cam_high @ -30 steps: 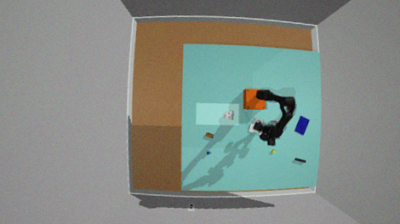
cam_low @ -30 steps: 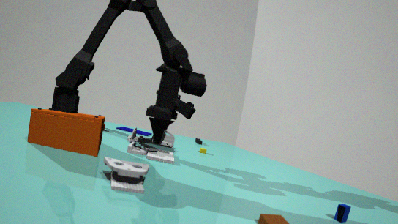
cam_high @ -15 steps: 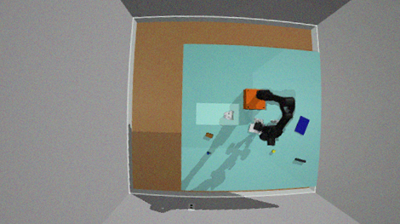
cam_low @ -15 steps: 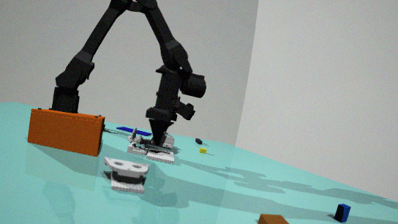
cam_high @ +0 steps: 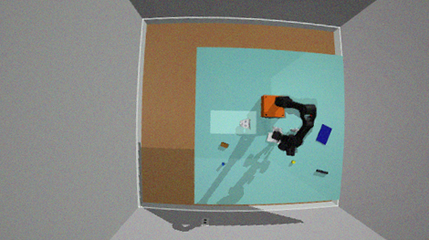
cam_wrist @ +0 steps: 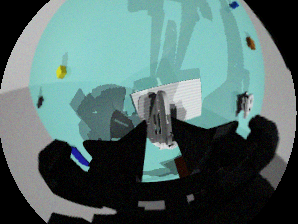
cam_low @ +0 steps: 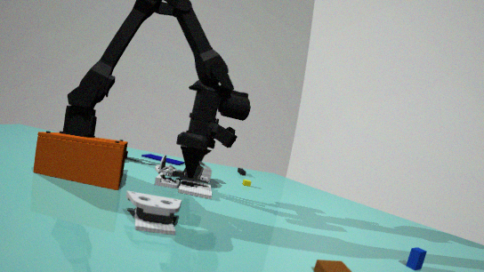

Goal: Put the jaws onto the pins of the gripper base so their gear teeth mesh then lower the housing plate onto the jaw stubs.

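Observation:
My gripper [cam_low: 192, 177] [cam_wrist: 157, 121] points down and is shut on a grey jaw [cam_wrist: 161, 112], held upright between the fingertips. The jaw is low over a white ribbed plate [cam_high: 270, 139] [cam_low: 196, 192] [cam_wrist: 192, 95]; whether it sits on a pin is hidden. Left of this plate in the exterior view, grey and white parts [cam_low: 166, 181] stand close by, with a thin piece sticking up; the fingers partly hide them, and I cannot tell base from second jaw. The housing plate [cam_high: 245, 124] [cam_low: 153, 202], white with two holes, rests on its stand, apart from the gripper.
The orange block [cam_high: 270, 105] [cam_low: 80, 160] bears the arm. A dark blue sheet [cam_high: 324, 134] [cam_low: 160, 157], a yellow cube [cam_high: 293, 162] [cam_low: 246, 182] [cam_wrist: 61, 72] and a black piece [cam_high: 322, 172] [cam_low: 241, 172] lie around. A brown block [cam_high: 224, 145] and small blue block [cam_high: 223, 164] [cam_low: 416, 259] lie farther off.

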Robot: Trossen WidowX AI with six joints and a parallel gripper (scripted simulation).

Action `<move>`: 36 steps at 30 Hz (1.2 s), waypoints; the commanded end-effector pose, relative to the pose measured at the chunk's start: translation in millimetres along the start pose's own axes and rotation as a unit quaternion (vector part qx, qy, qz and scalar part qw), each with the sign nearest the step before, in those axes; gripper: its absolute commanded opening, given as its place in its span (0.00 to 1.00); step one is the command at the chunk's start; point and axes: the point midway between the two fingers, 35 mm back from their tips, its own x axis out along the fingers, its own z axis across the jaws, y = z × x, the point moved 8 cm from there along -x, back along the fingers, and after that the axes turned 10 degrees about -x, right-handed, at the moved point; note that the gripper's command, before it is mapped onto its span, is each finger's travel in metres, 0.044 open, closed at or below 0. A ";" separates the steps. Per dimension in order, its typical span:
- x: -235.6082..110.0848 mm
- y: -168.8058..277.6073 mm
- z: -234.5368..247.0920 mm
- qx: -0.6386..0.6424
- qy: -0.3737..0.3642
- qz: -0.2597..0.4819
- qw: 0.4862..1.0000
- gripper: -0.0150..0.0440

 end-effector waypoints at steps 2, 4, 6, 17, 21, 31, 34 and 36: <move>1.1 0.6 0.3 0.003 -0.003 0.001 1.000 0.48; 2.1 0.6 0.3 0.003 -0.003 0.001 1.000 0.48; 3.5 0.7 0.3 0.003 -0.003 0.001 1.000 0.48; 6.0 0.7 0.3 0.003 -0.003 0.001 1.000 0.48; 7.2 0.7 0.3 0.003 -0.003 0.001 1.000 0.48; 10.1 0.7 0.3 0.003 -0.003 0.001 1.000 0.48; 10.3 0.7 0.3 0.003 -0.003 0.001 1.000 0.48; 10.3 0.7 0.3 0.003 -0.003 0.001 1.000 0.48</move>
